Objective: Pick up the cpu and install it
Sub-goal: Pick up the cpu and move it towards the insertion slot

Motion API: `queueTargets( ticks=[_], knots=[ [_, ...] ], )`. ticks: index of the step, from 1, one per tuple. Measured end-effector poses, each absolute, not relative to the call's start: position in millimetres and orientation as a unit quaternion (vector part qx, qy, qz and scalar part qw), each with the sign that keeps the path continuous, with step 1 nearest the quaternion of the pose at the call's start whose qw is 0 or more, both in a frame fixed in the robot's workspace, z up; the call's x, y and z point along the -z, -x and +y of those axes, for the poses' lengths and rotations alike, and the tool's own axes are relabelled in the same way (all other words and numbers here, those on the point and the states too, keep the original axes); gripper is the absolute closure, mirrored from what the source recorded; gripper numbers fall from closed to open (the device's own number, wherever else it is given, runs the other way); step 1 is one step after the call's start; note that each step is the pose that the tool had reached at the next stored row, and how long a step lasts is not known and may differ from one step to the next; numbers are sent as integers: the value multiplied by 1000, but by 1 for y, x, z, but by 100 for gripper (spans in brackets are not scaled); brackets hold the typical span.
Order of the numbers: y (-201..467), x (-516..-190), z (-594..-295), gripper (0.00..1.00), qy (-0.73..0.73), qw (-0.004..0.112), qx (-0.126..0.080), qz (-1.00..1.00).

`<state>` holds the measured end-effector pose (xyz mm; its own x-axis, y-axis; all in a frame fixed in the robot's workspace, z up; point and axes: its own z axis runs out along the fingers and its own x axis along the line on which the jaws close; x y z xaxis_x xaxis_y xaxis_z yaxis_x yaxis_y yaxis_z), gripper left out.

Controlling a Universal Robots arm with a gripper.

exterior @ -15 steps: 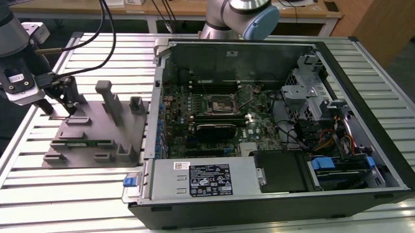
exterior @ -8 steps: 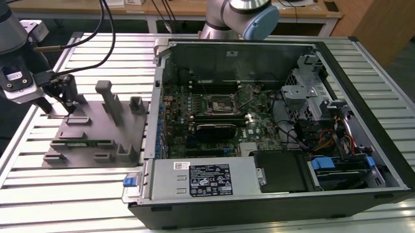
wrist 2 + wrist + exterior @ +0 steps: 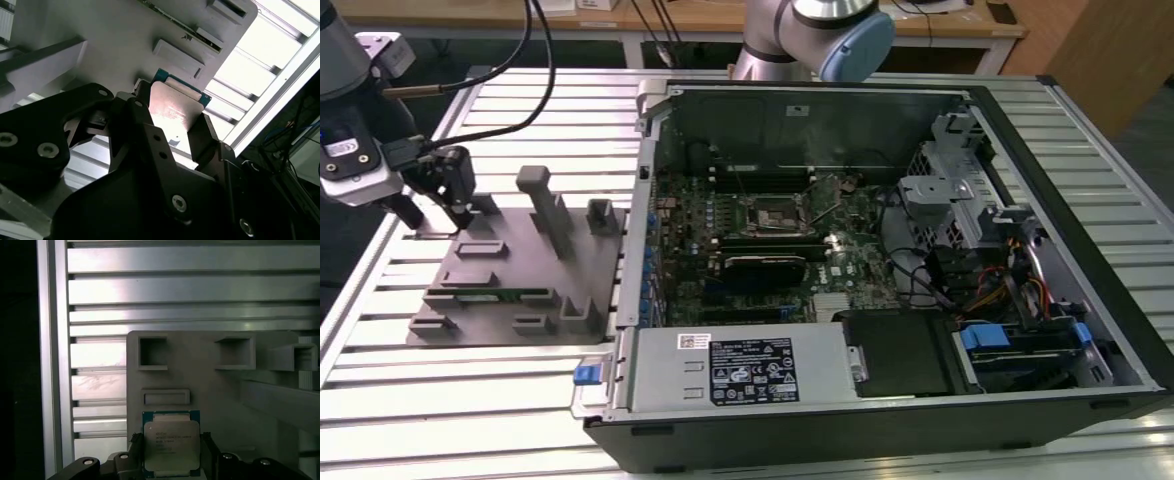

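The cpu (image 3: 171,446) is a small square chip with a pale metal lid and a green rim, held up near a corner of the grey tray (image 3: 210,390). My gripper (image 3: 171,437) straddles it, one black finger tight against each side, so it looks shut on the chip. The second wrist view shows the cpu (image 3: 175,112) between those fingers (image 3: 145,120) from the gripper's other side. In the exterior view my gripper (image 3: 438,222) holds the cpu in the air near the tray's corner at the exterior view's left. The open computer case (image 3: 881,260) lies beside the tray, its empty processor socket (image 3: 770,212) near the board's middle.
Tall grey posts (image 3: 544,205) and small holders rise from the tray close to my fingers. A green memory stick (image 3: 500,295) lies in a tray slot. Cables (image 3: 987,270) and a drive cage crowd the case's far end. All of it rests on a slatted aluminium table (image 3: 454,400).
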<state>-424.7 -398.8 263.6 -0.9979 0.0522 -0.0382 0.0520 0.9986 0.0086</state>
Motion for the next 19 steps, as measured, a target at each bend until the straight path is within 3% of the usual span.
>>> queueTargets(
  ticks=[19],
  knots=[
    [425,-300,-399,45,-26,19,-4,999]
  ],
)
